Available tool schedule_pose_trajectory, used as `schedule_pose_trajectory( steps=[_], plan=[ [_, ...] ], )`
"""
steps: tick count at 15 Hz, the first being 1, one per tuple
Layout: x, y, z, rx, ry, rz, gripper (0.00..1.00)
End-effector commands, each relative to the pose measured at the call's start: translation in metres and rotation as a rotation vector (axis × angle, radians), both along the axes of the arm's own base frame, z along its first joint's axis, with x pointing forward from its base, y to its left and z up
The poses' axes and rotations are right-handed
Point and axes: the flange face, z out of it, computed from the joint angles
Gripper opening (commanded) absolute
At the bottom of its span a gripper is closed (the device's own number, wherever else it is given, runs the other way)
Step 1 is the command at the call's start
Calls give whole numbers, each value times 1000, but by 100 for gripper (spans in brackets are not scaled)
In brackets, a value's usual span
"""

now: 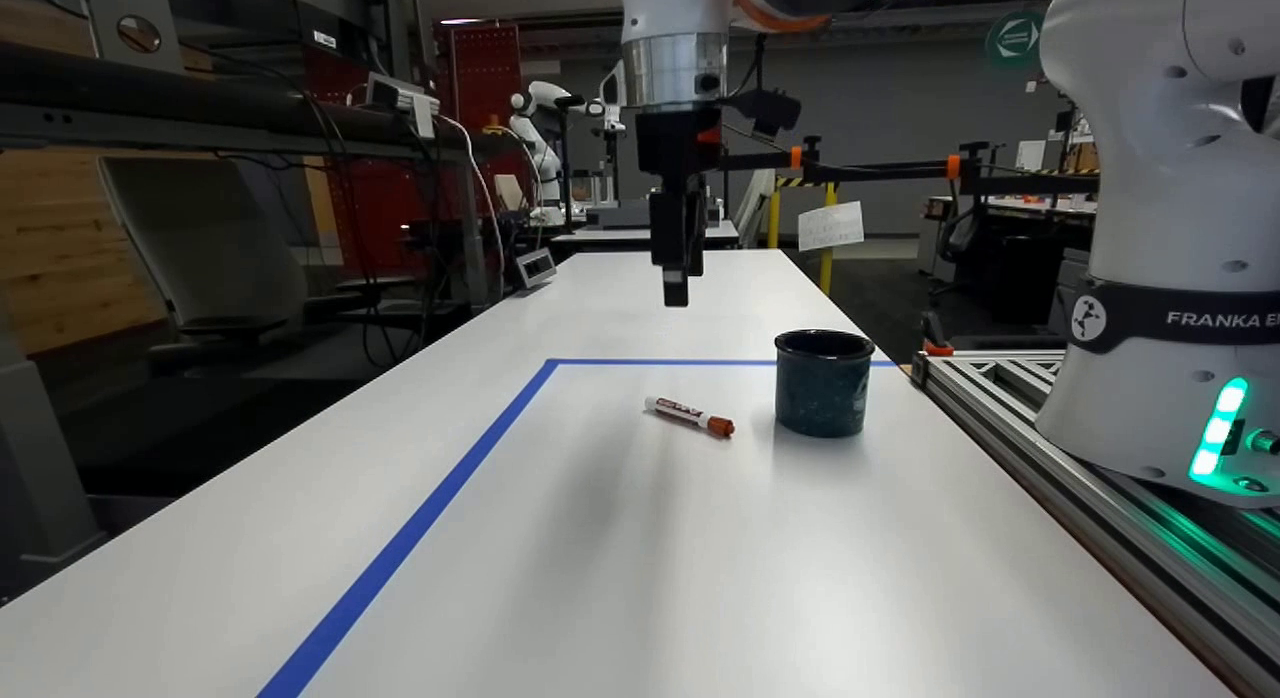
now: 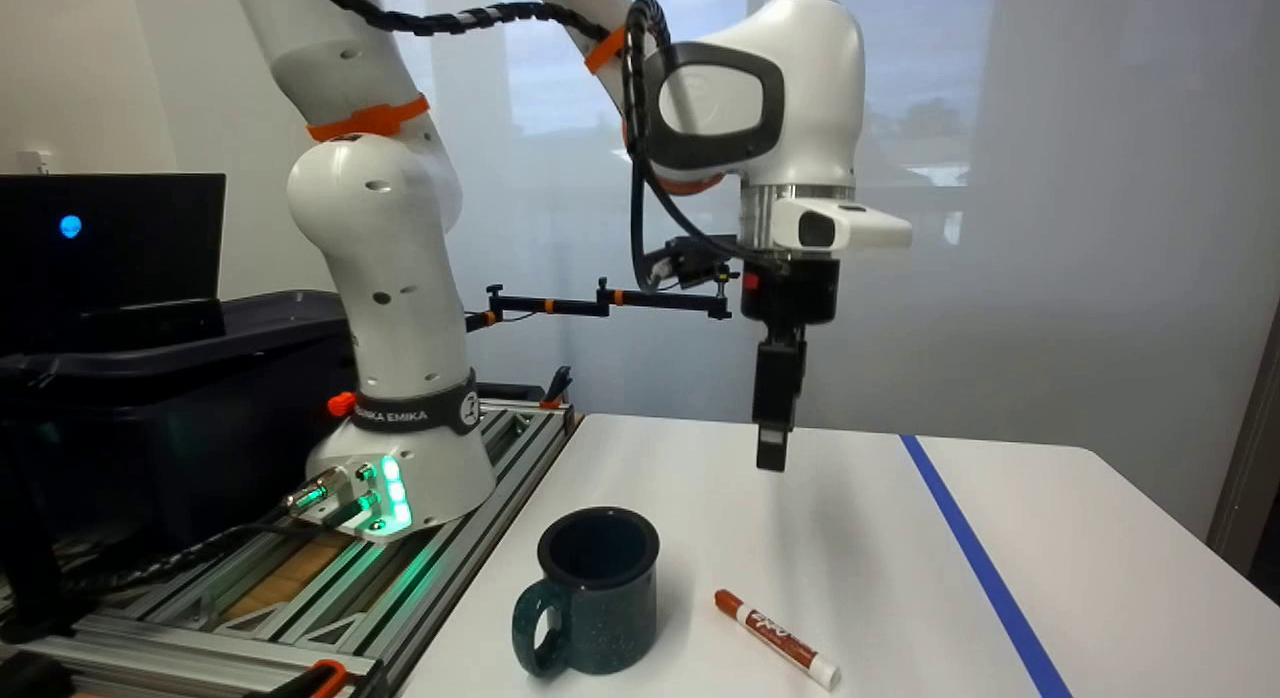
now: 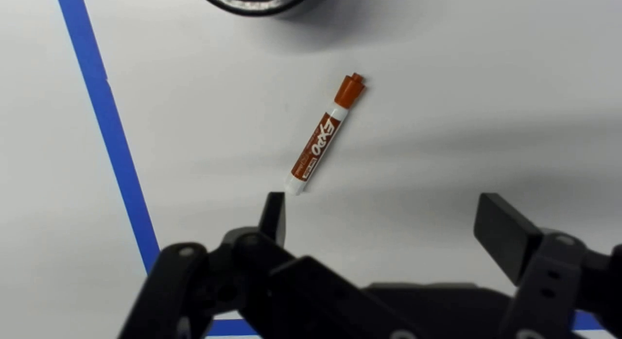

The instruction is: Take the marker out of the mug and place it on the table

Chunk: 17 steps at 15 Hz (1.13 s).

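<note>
My gripper [image 3: 383,212] is hanging spread and empty above the bench [image 1: 600,578]; the marker [image 2: 776,638] is already lying there beside the mug [image 2: 608,618], so I'm judging nothing left.

One marker [image 3: 324,136], one mug [image 2: 605,613] — one claw [image 3: 381,205]

The marker [image 3: 322,135] is white with a red-brown cap and label. It lies flat on the white surface [image 1: 560,598], just beside the mug [image 2: 607,613], cap end nearer. The mug is dark blue-green with pale specks and stands upright.
</note>
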Motion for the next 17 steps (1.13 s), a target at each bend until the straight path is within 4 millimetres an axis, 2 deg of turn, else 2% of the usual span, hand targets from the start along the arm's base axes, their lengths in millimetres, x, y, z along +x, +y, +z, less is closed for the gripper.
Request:
schedule_pose_trajectory(
  steps=[1, 3, 4, 17],
  plan=[
    [-4, 1, 10, 7, 15, -4, 100],
    [-13, 2, 32, 18, 11, -8, 100],
    [-15, 3, 35, 23, 7, -8, 100],
    [-18, 3, 36, 26, 8, -9, 100]
  ],
)
